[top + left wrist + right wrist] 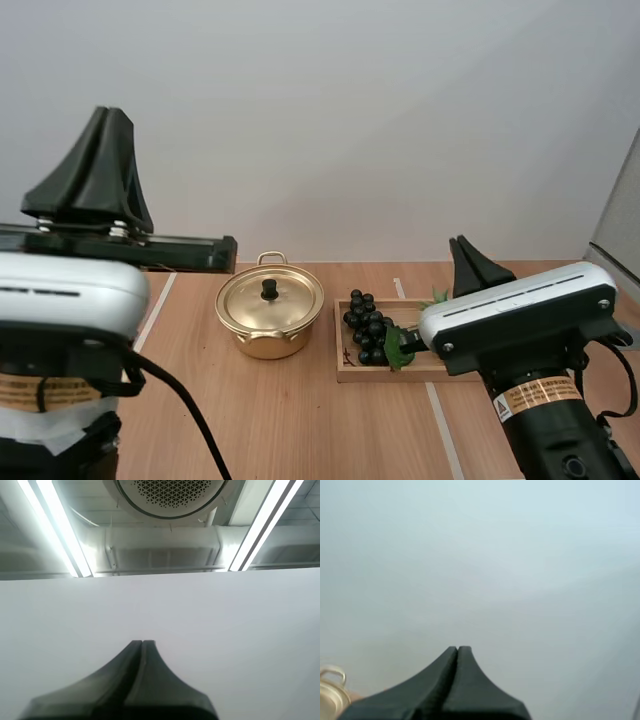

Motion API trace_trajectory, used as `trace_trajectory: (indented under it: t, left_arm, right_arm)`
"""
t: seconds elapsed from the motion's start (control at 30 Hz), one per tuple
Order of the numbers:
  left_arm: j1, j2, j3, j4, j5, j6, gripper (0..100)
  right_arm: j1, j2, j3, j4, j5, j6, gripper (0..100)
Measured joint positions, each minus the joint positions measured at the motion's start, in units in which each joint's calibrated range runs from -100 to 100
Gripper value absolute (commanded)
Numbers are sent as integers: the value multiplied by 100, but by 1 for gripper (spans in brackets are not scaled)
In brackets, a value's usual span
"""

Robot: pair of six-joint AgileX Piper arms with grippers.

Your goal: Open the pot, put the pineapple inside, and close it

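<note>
wooden table (300, 420): gold pot (262, 342) near centre, lid (290, 300) on. bunch of dark grapes (367, 325) lies on tray (380, 377) just beside pot, on right arm's side. left gripper (110, 112) and right gripper (458, 242) both raised above table, jaws pressed together, holding nothing.

The right arm (520, 325) covers the near right corner of the tray (372, 376). The lid (288, 300) hides the inside of the pot (268, 345). In the right wrist view the picture's edge cuts the pot (329, 696) down to what seems one handle and some rim.
</note>
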Motion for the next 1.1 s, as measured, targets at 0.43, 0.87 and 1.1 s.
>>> trace_trajectory:
  t: [0.43,0.87,1.1]
  left_arm:
    - [0,95,-2021,0,2349,0,0]
    - [0,1667,-4232,0,5116,0,0]
    - [0,2614,-5997,0,7280,0,0]
  right_arm:
    - [0,-15,-1434,3608,-970,-1939,0]
    - [-133,1349,-5174,4204,3796,-2713,0]
    - [-389,2416,-6999,4156,5795,-2610,0]
